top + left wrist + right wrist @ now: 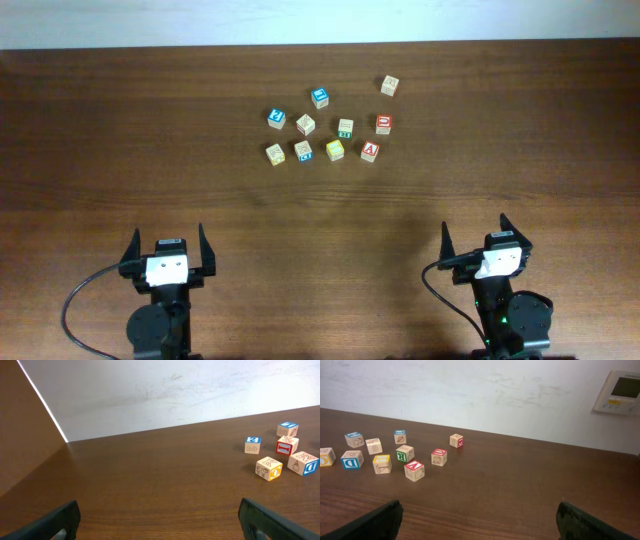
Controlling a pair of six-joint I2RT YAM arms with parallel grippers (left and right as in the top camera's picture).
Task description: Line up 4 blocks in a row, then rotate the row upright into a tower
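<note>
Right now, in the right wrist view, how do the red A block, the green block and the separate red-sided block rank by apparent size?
1. red A block
2. green block
3. separate red-sided block
The differences probably come from nearness to the camera; the cubes themselves may be equal.

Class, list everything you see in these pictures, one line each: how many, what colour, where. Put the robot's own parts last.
red-faced blocks: two, pale wood and red, right of the cluster
green-faced block: one, pale wood and green, middle
yellow-faced block: one, pale wood and yellow, near side
blue-faced blocks: three, pale wood and blue, left and far side
plain-topped blocks: three, pale wood, one far right, two left
table: one, dark brown, under everything
wall: one, white, behind
wall panel: one, off-white, right
left arm: one, black, near edge, jaws open
right arm: one, black, near edge, jaws open
</note>
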